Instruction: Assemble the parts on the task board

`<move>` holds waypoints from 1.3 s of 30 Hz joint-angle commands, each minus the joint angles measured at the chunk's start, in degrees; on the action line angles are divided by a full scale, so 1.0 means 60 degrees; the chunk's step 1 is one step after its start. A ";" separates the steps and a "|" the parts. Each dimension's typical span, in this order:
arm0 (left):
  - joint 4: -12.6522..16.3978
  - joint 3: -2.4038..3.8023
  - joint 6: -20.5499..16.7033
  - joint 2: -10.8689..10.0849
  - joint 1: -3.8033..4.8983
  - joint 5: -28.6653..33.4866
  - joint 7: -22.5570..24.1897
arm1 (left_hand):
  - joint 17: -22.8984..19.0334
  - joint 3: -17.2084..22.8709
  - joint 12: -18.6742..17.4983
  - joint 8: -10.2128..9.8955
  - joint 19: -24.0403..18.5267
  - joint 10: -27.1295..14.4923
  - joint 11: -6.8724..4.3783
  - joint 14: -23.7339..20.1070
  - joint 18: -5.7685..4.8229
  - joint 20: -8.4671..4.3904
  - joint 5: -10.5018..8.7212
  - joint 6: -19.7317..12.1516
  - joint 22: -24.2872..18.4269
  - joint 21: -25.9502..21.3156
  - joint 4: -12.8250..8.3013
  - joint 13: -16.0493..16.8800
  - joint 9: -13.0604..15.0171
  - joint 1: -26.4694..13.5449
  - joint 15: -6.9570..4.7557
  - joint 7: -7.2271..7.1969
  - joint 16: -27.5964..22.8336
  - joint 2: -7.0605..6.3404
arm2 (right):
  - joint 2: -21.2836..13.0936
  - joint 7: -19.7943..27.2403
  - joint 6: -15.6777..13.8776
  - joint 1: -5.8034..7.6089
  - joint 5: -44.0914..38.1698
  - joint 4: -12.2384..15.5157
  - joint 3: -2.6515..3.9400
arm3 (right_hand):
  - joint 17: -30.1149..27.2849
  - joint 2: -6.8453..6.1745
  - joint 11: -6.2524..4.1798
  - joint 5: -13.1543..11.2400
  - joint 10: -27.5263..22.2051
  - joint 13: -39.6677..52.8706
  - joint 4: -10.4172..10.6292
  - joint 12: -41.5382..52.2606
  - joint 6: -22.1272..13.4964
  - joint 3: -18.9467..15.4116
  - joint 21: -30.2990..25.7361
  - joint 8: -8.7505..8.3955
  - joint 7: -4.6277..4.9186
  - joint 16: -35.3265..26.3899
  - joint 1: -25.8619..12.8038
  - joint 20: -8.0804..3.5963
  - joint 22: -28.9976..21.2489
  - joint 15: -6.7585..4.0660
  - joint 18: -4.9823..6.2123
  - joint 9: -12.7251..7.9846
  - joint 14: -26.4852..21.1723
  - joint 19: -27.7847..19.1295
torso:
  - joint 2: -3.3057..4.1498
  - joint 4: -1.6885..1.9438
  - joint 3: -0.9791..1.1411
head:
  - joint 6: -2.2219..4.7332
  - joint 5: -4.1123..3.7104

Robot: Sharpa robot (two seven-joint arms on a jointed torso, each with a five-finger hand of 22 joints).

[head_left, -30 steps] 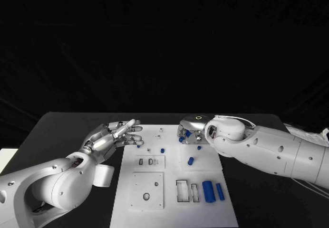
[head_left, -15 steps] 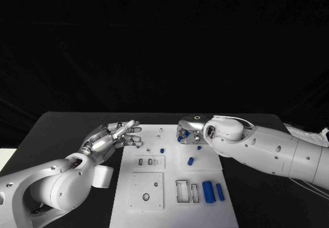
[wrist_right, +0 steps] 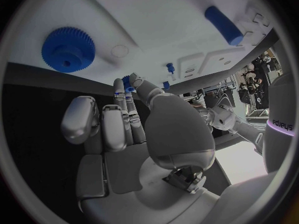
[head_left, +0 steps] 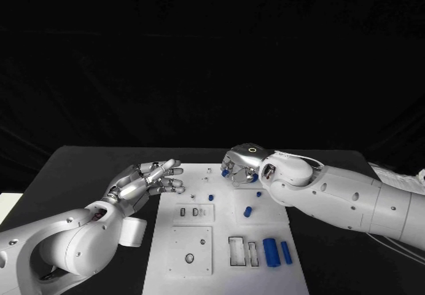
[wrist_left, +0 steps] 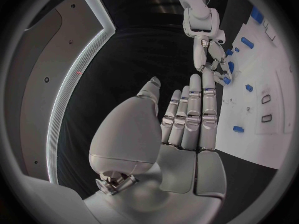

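On the black table (head_left: pixel 80 166), the right hand (head_left: pixel 241 165) pinches a small blue part (head_left: pixel 239 176) above the task board (head_left: pixel 226 270).

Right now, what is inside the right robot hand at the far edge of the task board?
The right robot hand pinches a small blue part at its fingertips, above the task board. A blue gear lies on the board nearby. The fingers cover the part's shape.

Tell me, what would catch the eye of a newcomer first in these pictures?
The white rectangular task board lies mid-table, with small blue parts at its right side. At its far end the silver right hand pinches a small blue part. The silver left hand hovers open by the board's left edge.
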 commanded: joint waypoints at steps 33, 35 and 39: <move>-0.0044 0.0008 0.0229 0.0152 0.0016 0.0021 -0.0023 | 0.0032 -0.0039 -0.0065 -0.0052 -0.0060 -0.0072 0.0036 -0.0100 0.0080 0.0072 -0.0062 -0.0011 -0.0005 0.0024 -0.0077 -0.0012 -0.0007 0.0023 0.0022 0.0075 -0.0043 0.0047 | 0.1482 -0.0288 -0.0264 0.0055 -0.0294 -0.1399 0.0006 | -0.0020 -0.0064 0.0025 -0.0058 0.0013 -0.0028 0.0235 -0.0088 0.0158 0.0123 0.0071 -0.0010 -0.0136 0.0023 -0.0062 -0.0060 0.0009 -0.0065 -0.0084 0.0228 0.0362 0.0011 | 0.0101 0.0041 -0.0021 | -0.0021 0.0111; -0.0042 0.0008 0.0229 0.0153 0.0016 0.0021 -0.0024 | 0.0032 -0.0039 -0.0065 -0.0052 -0.0060 -0.0072 0.0036 -0.0100 0.0080 0.0072 -0.0062 -0.0011 -0.0005 0.0024 -0.0077 -0.0012 -0.0007 0.0023 0.0022 0.0075 -0.0043 0.0047 | 0.1505 -0.0299 -0.0221 0.0055 -0.0295 -0.1425 0.0006 | -0.0020 -0.0064 0.0025 -0.0058 0.0013 -0.0028 0.0235 -0.0088 0.0158 0.0123 0.0071 -0.0010 -0.0136 0.0023 -0.0062 -0.0060 0.0009 -0.0065 -0.0084 0.0228 0.0362 0.0011 | 0.0102 0.0046 -0.0023 | -0.0014 0.0107; -0.0033 0.0008 0.0229 0.0156 0.0016 0.0021 -0.0026 | 0.0032 -0.0039 -0.0065 -0.0052 -0.0060 -0.0072 0.0036 -0.0100 0.0080 0.0072 -0.0062 -0.0011 -0.0005 0.0024 -0.0077 -0.0012 -0.0007 0.0023 0.0022 0.0075 -0.0043 0.0047 | 0.1581 -0.0374 -0.0094 0.0056 -0.0304 -0.1519 0.0006 | -0.0061 -0.0121 0.0035 -0.0068 -0.0026 -0.0039 0.0295 -0.0104 0.0129 0.0139 0.0057 -0.0043 -0.0124 0.0005 -0.0083 -0.0049 -0.0022 -0.0055 -0.0080 0.0231 0.0352 -0.0009 | 0.0108 0.0057 -0.0030 | -0.0002 0.0099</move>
